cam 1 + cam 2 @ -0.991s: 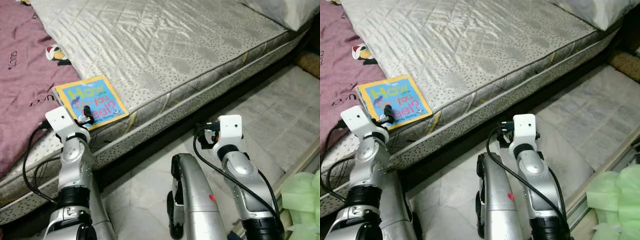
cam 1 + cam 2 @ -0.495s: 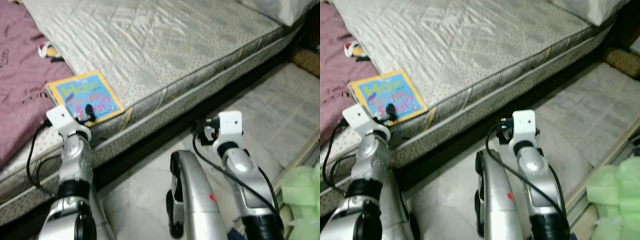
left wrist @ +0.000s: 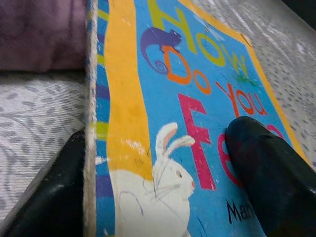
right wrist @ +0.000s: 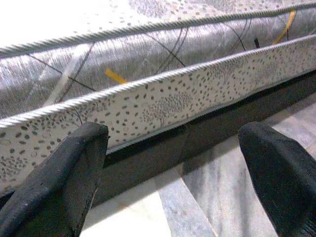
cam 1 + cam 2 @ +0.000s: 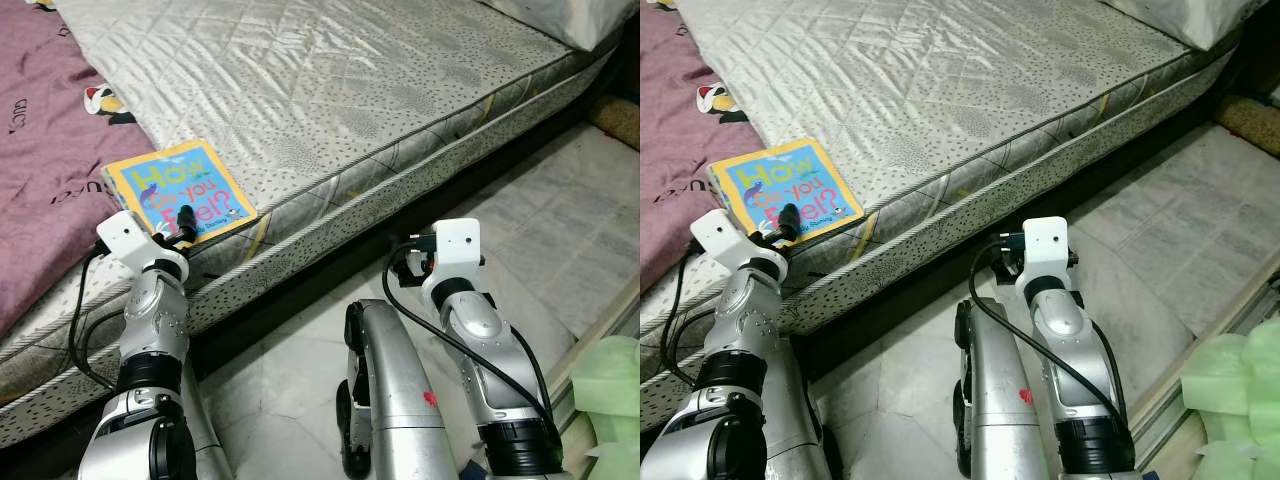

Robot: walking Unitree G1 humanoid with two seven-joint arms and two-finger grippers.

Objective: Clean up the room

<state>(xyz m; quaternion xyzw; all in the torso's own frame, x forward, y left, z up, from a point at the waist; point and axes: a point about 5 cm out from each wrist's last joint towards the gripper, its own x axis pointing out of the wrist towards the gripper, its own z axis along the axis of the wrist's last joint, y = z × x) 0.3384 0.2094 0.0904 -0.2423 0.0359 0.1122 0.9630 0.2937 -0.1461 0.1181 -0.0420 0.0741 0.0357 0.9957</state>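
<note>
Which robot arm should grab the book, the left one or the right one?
The left, probably. Its gripper is already at the book on the mattress, one finger on the cover and the other at its edge. The right gripper is open above the floor, facing the mattress side.

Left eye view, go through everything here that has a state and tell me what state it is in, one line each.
Picture book: closed, lying flat at the mattress edge, cover up.
Left gripper: open, one of its fingers on the cover, the other at the book's side edge.
Right gripper: open, empty, facing the mattress side.
Purple blanket: spread beside the book.
</note>
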